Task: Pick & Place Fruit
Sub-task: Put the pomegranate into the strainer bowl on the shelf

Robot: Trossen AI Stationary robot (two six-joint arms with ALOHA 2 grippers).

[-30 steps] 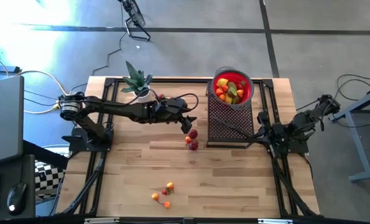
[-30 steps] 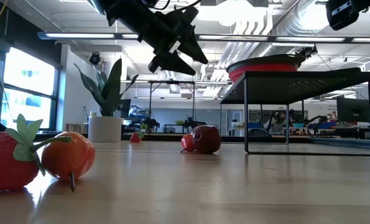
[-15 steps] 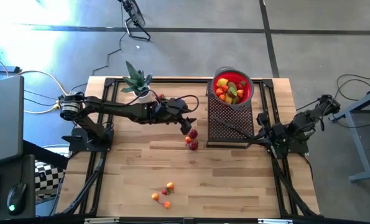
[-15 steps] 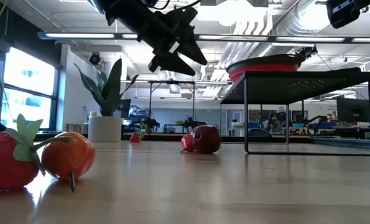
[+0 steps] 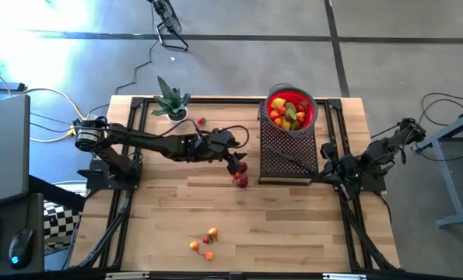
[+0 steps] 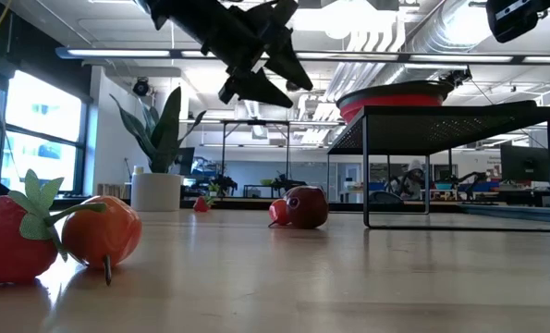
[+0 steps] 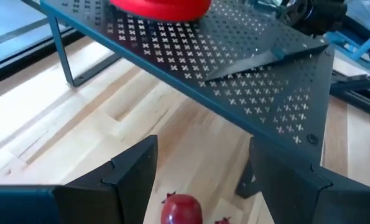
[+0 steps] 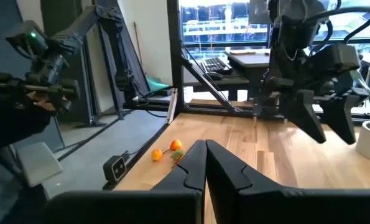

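Observation:
Three small red fruits [image 5: 240, 174] lie on the table in front of the dark perforated stand [image 5: 287, 152]; one of them [image 7: 181, 210] shows between my left fingers in the left wrist view. My left gripper [image 5: 235, 162] hovers open above them, clear of the table [image 6: 263, 81]. The red bowl [image 5: 291, 111], full of fruit, stands on the stand's far end. More fruit [image 5: 205, 243] lies near the table's front edge, and one red piece [image 5: 202, 120] lies by the plant. My right gripper [image 8: 204, 163] waits shut at the table's right side.
A potted green plant [image 5: 171, 102] stands at the far left of the table. The stand's legs [image 6: 365, 176] rest on the table just right of the red fruits. Bare wood lies between the red fruits and the fruit near the front edge.
My left gripper has swung a little toward the table's near edge, coming over the red fruits beside the stand. It has stayed open and at the same height. The fruits have not moved.

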